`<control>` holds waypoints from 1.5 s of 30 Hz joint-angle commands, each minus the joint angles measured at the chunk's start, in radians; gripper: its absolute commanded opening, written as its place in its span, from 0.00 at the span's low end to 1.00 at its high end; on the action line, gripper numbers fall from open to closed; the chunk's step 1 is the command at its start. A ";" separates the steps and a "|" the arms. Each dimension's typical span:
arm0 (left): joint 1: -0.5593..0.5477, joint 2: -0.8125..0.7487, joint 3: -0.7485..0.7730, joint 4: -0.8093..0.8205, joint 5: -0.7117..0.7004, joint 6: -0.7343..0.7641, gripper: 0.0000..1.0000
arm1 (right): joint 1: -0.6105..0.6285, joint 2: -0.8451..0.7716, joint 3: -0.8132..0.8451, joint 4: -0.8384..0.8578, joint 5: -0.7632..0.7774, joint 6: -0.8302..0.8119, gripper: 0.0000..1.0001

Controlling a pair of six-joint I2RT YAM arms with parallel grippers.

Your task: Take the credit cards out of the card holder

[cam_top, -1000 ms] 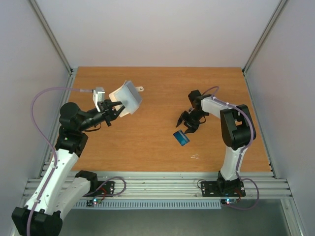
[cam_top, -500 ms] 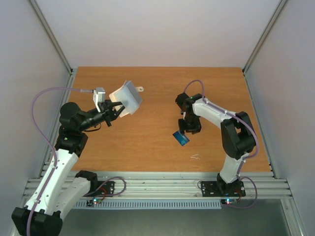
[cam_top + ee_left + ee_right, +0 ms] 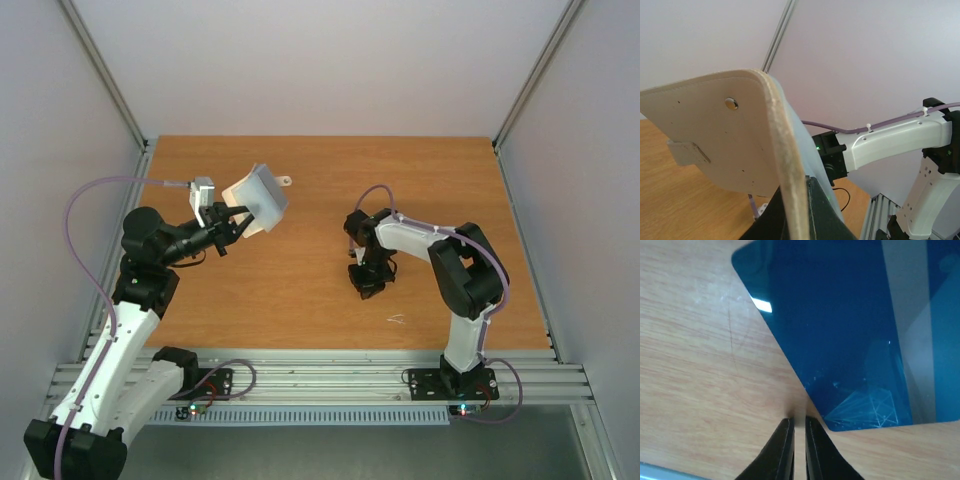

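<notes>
The card holder, pale grey-blue with a beige rim, hangs tilted in the air at the left, and my left gripper is shut on its lower edge. In the left wrist view the holder fills the left and middle of the frame, its rim pinched at my left gripper. A blue credit card lies flat on the wood. My right gripper is tip-down on the table at the card's near corner, its jaws almost together with bare wood showing in the slit. From above, my right gripper covers the card. No other cards show.
A small pale tab sticks out from the holder. A thin white scrap lies near the front right. Aluminium rails run along the near edge, and grey walls close off both sides.
My right gripper shifted toward the front along the table beside the blue card, and its jaws went from wide open to nearly together. The left arm and holder stayed still.
</notes>
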 commanded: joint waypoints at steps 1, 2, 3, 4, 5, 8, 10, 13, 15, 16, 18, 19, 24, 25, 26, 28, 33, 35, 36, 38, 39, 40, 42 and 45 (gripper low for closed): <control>0.006 -0.008 0.020 0.057 -0.010 0.013 0.00 | -0.035 0.027 -0.033 0.064 0.018 0.050 0.06; 0.006 -0.008 0.020 0.056 -0.010 0.014 0.00 | -0.053 0.033 -0.039 0.059 0.037 0.074 0.04; 0.006 -0.009 0.021 0.055 -0.011 0.015 0.00 | -0.075 0.034 -0.047 0.056 0.057 0.089 0.02; 0.006 -0.006 0.022 0.055 -0.010 0.016 0.00 | -0.099 0.028 -0.058 0.061 0.070 0.098 0.01; 0.006 -0.005 0.022 0.056 -0.010 0.016 0.00 | -0.121 0.019 -0.071 0.075 0.071 0.099 0.01; 0.006 -0.006 0.015 0.065 -0.012 0.015 0.00 | -0.183 -0.015 -0.095 0.113 0.044 0.069 0.01; 0.006 -0.007 0.012 0.064 -0.013 0.014 0.00 | -0.204 -0.015 -0.087 0.127 0.022 0.034 0.01; 0.006 -0.007 0.012 0.058 -0.014 0.017 0.00 | -0.217 0.004 -0.052 0.128 -0.002 0.010 0.01; 0.006 -0.004 0.015 0.056 -0.013 0.020 0.00 | -0.218 0.016 -0.032 0.131 -0.018 0.011 0.01; 0.006 -0.003 0.017 0.055 -0.013 0.022 0.01 | -0.219 0.019 -0.026 0.133 -0.024 0.014 0.01; 0.006 -0.001 0.020 0.051 -0.013 0.026 0.01 | -0.221 0.024 -0.021 0.139 -0.031 0.021 0.01; 0.006 0.001 0.022 0.051 -0.013 0.027 0.01 | -0.226 0.027 -0.023 0.146 -0.035 0.025 0.01; 0.006 0.002 0.022 0.051 -0.009 0.027 0.00 | -0.249 0.050 -0.003 0.152 -0.061 0.039 0.01; 0.006 0.001 0.024 0.047 -0.006 0.030 0.00 | -0.249 0.038 -0.004 0.152 -0.074 0.033 0.01; 0.006 0.001 0.027 0.040 0.001 0.035 0.00 | -0.249 0.018 -0.010 0.153 -0.086 0.024 0.01; 0.006 0.000 0.033 0.036 0.026 0.057 0.00 | -0.249 -0.053 -0.019 0.152 -0.104 -0.009 0.02; 0.006 0.015 0.088 0.084 0.199 0.151 0.00 | -0.249 -0.313 0.111 0.119 -0.270 -0.148 0.15; 0.006 0.036 0.140 0.100 0.241 0.182 0.00 | -0.253 -0.384 0.197 0.134 -0.412 -0.193 0.22; 0.006 0.044 0.163 0.109 0.249 0.178 0.00 | -0.255 -0.409 0.238 0.158 -0.488 -0.197 0.26; 0.006 0.055 0.198 0.120 0.265 0.163 0.00 | -0.257 -0.442 0.310 0.229 -0.659 -0.172 0.34; 0.006 0.055 0.208 0.131 0.266 0.142 0.00 | -0.257 -0.448 0.337 0.279 -0.745 -0.145 0.39; 0.006 0.055 0.217 0.142 0.264 0.119 0.00 | -0.256 -0.452 0.359 0.341 -0.854 -0.096 0.43; 0.006 0.051 0.232 0.155 0.262 0.045 0.00 | -0.252 -0.457 0.375 0.548 -0.954 0.065 0.54; 0.006 0.048 0.262 0.153 0.289 0.015 0.00 | -0.220 -0.451 0.401 0.798 -0.947 0.238 0.72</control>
